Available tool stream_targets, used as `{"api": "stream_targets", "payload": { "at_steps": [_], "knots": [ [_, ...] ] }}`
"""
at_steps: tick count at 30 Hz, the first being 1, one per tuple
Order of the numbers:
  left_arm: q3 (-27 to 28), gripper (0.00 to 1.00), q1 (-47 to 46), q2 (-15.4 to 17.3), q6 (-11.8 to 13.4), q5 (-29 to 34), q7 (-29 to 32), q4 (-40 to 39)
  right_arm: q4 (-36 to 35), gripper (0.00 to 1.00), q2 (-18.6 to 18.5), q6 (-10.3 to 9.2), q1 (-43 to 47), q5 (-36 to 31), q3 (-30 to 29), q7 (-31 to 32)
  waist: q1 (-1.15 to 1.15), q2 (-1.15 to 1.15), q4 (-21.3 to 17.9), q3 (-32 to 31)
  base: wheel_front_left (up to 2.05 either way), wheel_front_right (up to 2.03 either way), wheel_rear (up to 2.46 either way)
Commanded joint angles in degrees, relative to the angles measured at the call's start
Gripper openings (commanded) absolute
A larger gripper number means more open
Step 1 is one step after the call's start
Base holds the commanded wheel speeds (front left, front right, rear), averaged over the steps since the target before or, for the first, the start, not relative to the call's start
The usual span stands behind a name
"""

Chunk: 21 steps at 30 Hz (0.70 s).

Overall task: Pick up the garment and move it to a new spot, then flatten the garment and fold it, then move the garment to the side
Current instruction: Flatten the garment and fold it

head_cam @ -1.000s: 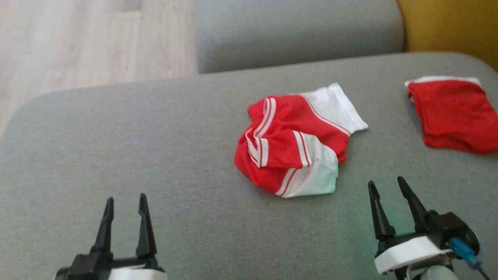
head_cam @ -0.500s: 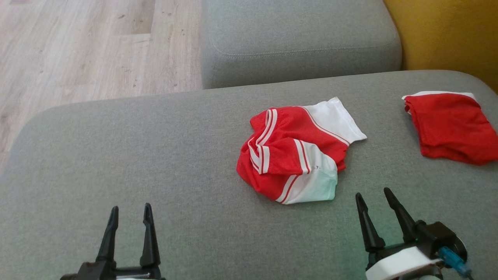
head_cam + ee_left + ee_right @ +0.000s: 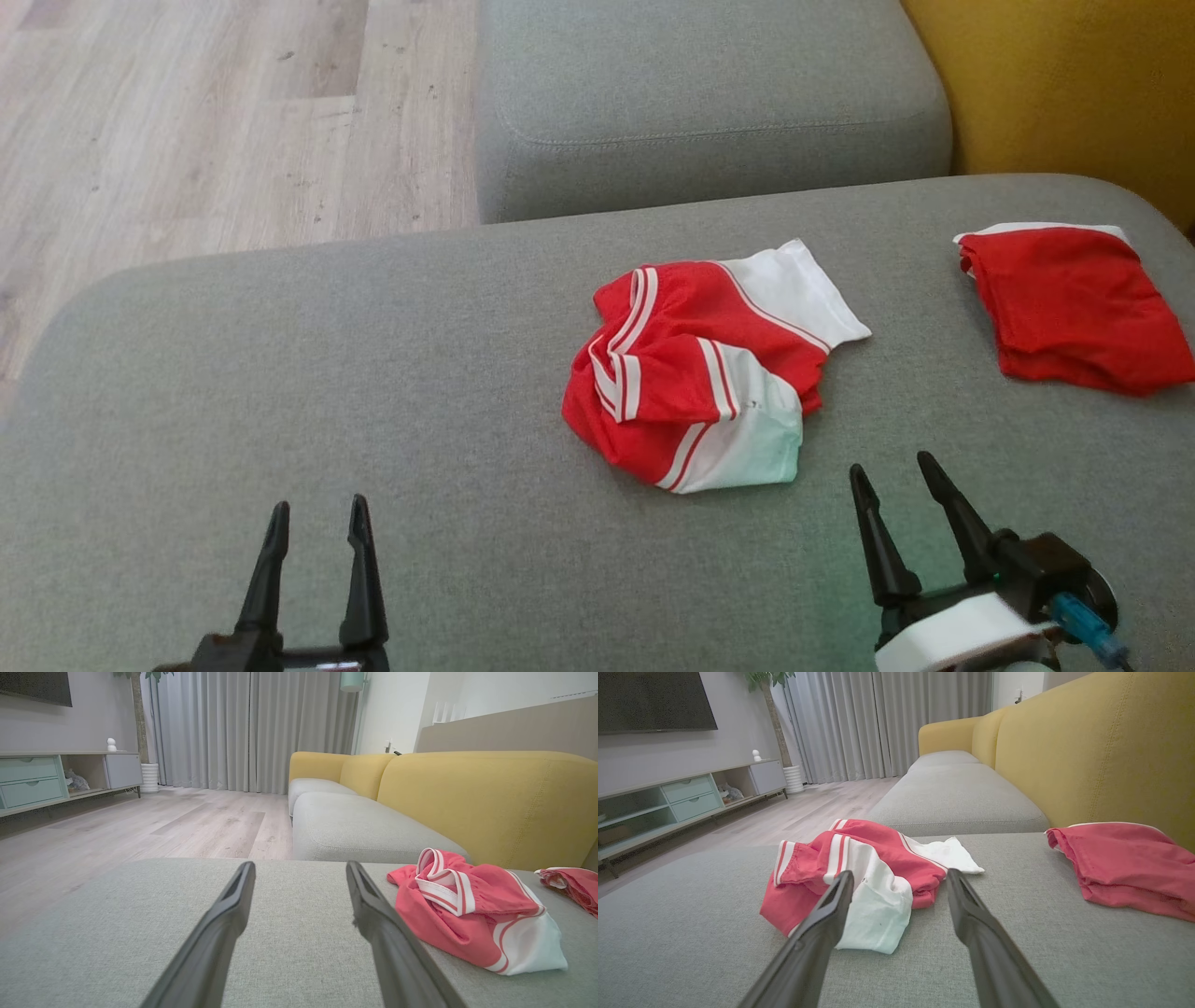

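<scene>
A crumpled red and white garment (image 3: pixel 700 373) with white stripes lies in a heap on the grey sofa seat (image 3: pixel 373 392), right of centre. It also shows at the right of the left wrist view (image 3: pixel 472 914) and ahead in the right wrist view (image 3: pixel 868 882). My left gripper (image 3: pixel 317 513) stands open at the lower left, well apart from the garment. My right gripper (image 3: pixel 892 467) stands open at the lower right, just short of the garment's near white edge. In each wrist view the fingers (image 3: pixel 233 900) (image 3: pixel 962 896) hold nothing.
A second red garment (image 3: pixel 1064 308) lies folded flat at the seat's far right, by the yellow backrest (image 3: pixel 1055 84). Another grey seat cushion (image 3: pixel 709 93) lies beyond. Wooden floor (image 3: pixel 187 121) runs along the left edge of the seat.
The whole head view has shifted, so the camera has moved. Both grippers sit a little lower in the picture than before. The garment lies as it did.
</scene>
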Motion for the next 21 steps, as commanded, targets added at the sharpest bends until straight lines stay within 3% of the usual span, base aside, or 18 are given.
{"api": "stream_targets", "payload": {
  "at_steps": [1, 13, 21],
  "knots": [
    [1.51, 1.0, -1.76, -0.17, -0.27, 0.4, -0.54, -1.6, -1.72, 1.0, -0.53, 0.39, -1.25, 0.42, 1.2, -0.22, 0.0, 0.0, -0.05, -0.06, 0.0, 0.0, 0.0],
    [0.53, 1.0, -1.87, -0.17, -0.52, 0.07, -0.54, -0.97, -1.83, 1.0, -0.35, 0.39, -1.42, 0.27, 1.63, -0.22, 0.0, 0.0, -1.17, 0.08, 0.0, 0.0, 0.0],
    [-7.71, 1.0, -8.65, -0.17, -1.31, -1.83, -0.54, 2.8, -3.04, 1.0, -0.51, 0.39, -3.08, 0.38, 3.15, -0.22, 0.0, 0.0, -5.47, 3.34, 0.0, 0.0, 0.0]
  ]
}}
